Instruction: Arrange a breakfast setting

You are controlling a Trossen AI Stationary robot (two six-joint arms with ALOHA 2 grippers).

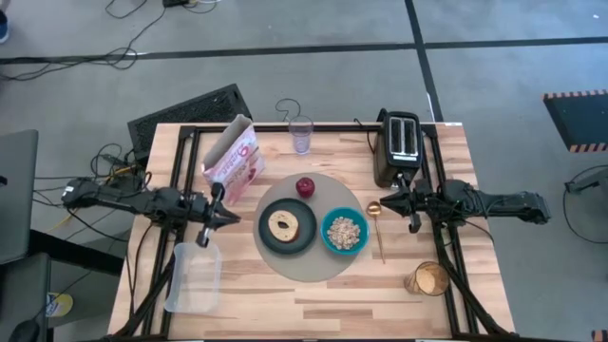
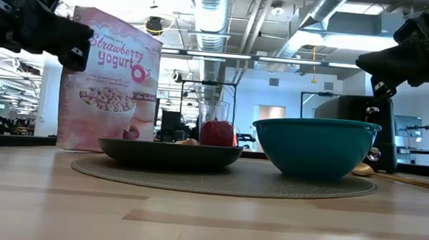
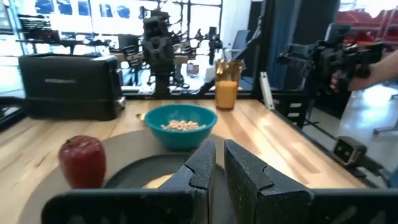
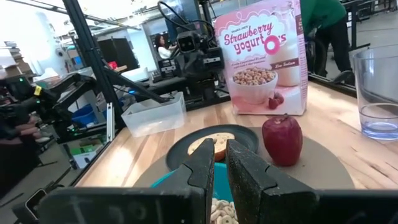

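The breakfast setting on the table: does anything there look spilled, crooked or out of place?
Nothing stands out. The plate with bread, the bowl of cereal and the apple sit on the mat; the spoon lies beside it. No cereal shows outside the bowl.

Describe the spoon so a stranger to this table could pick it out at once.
Start at the large round grey mat in the middle of the table. Just off its edge on the toaster's side, beside the teal bowl of cereal, lies the gold spoon on bare wood. It is the only slim, metallic thing there.
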